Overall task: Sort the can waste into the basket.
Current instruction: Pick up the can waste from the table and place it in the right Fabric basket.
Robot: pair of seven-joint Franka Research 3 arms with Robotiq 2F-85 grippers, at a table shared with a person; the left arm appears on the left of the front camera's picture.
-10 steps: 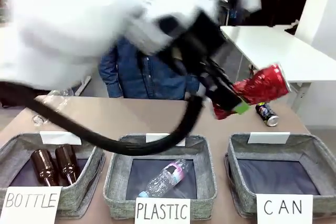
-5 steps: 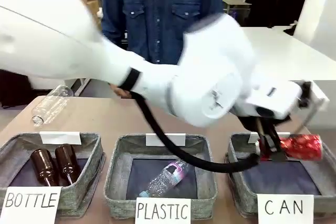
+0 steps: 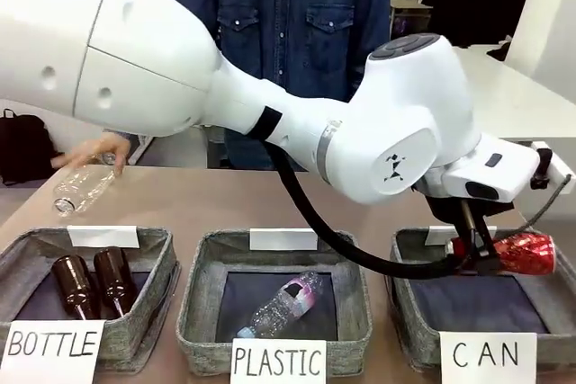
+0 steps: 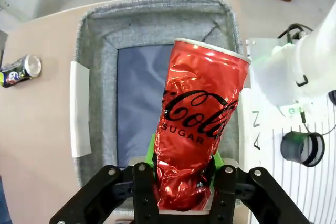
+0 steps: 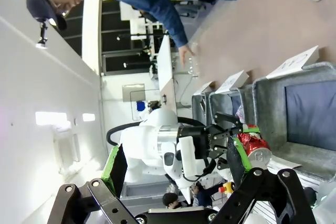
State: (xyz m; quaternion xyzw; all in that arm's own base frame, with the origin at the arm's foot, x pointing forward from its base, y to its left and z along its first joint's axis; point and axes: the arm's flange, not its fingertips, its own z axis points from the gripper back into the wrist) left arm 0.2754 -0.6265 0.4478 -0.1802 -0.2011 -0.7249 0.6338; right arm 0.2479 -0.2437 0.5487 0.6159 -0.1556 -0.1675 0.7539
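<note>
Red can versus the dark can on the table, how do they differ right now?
The red can is crushed and shiny; the dark can looks uncrumpled, with a blue logo. The red can sits between the left tool's pads over the CAN basket; the dark can lies on its side on the bare table, outside the basket. Both are small metal drink cans, neither yet in the basket.

Can waste and CAN basket
Crushed shiny red can (image 3: 520,254) lies horizontal between the left gripper's (image 4: 184,156) green pads, above the grey fabric basket (image 3: 411,308) carded "CAN". The dark Pepsi can (image 4: 20,70) lies sideways on the table (image 4: 42,145), apart from the basket.
</note>
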